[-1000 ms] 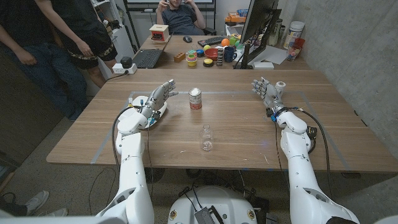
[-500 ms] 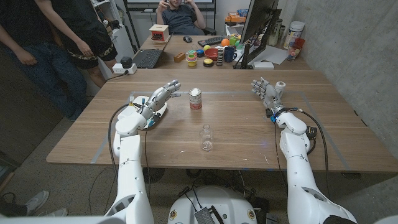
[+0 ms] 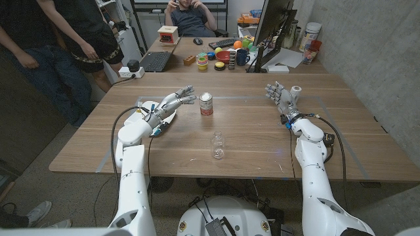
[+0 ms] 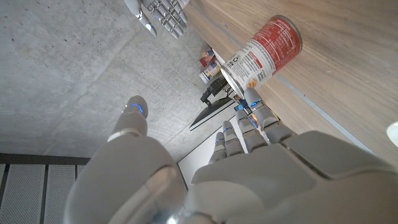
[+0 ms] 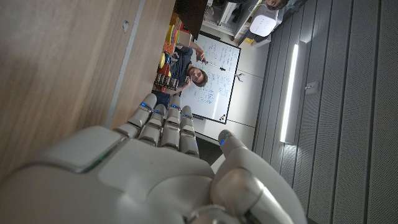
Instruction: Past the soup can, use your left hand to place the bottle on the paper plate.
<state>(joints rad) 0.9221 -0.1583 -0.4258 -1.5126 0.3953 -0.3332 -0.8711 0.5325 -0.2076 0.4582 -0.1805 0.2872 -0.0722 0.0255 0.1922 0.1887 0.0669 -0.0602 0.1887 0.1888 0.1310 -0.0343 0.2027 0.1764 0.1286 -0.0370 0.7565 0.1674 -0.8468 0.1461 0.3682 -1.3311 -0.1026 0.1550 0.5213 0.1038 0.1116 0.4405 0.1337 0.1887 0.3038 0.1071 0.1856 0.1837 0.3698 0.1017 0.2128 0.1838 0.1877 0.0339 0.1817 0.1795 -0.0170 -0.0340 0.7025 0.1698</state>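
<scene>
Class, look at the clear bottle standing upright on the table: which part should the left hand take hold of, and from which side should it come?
Probably the body of the bottle, below its narrower neck, since it stands upright. The left hand is open, over the paper plate beside the soup can, so come from the bottle's left side.

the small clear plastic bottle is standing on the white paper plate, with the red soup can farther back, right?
Not quite. In the head view the small clear plastic bottle stands on the bare wooden table, not on the white paper plate. The red soup can is indeed farther back.
</scene>
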